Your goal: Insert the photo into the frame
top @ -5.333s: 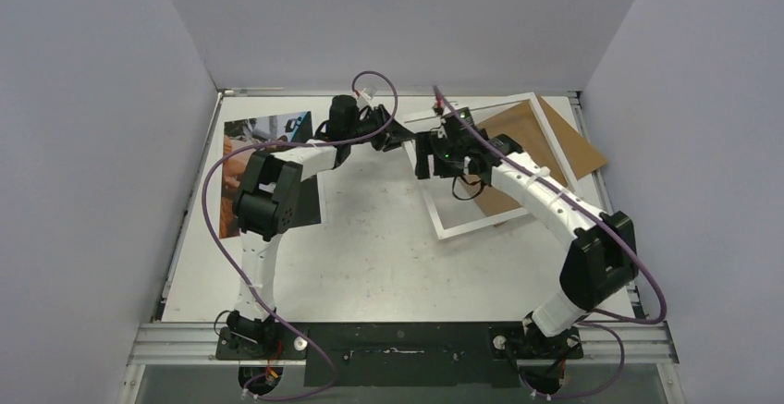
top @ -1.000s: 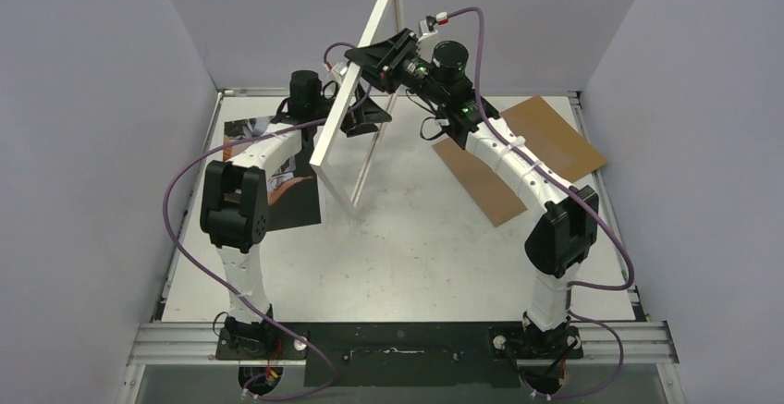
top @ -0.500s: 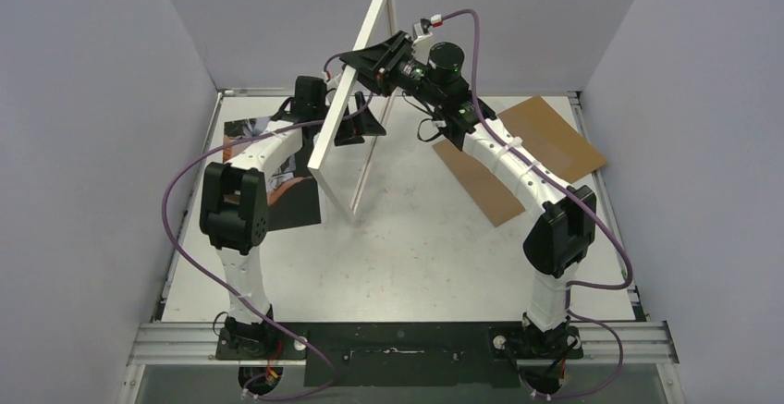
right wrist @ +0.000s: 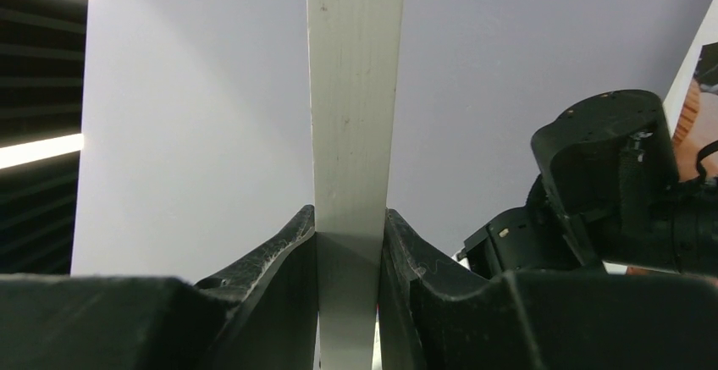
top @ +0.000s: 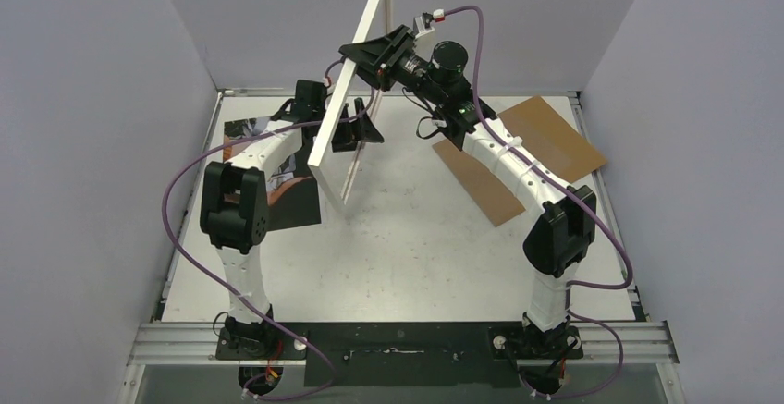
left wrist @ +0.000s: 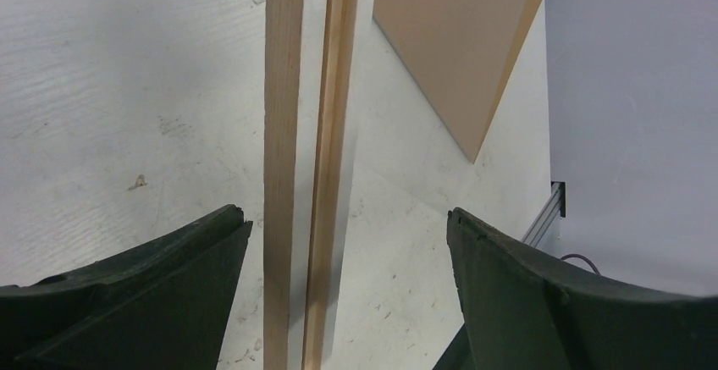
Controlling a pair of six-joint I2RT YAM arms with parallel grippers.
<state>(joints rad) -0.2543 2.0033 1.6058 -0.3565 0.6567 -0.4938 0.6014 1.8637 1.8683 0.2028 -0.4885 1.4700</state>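
Frame [top: 372, 11] stands steeply tilted over the desk [top: 416, 247]. Right fingers [right wrist: 279, 251] clamped on one white rail. Left fingers [left wrist: 195, 251] spread wide astride its wood-backed rail, gaps both sides. Photo [top: 298, 202] flat left of frame, partly under left arm. Brown board [top: 545, 136] lies right of frame.

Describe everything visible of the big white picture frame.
The large thin-edged rectangular picture frame, white in front and light bare wood behind, is empty, open through the middle. It stands tilted nearly upright over the white table. Whether its lower corner touches the table cannot be told. The right tool is shut on one white rail; the left tool stands open around a bare-wood rail, not gripping.
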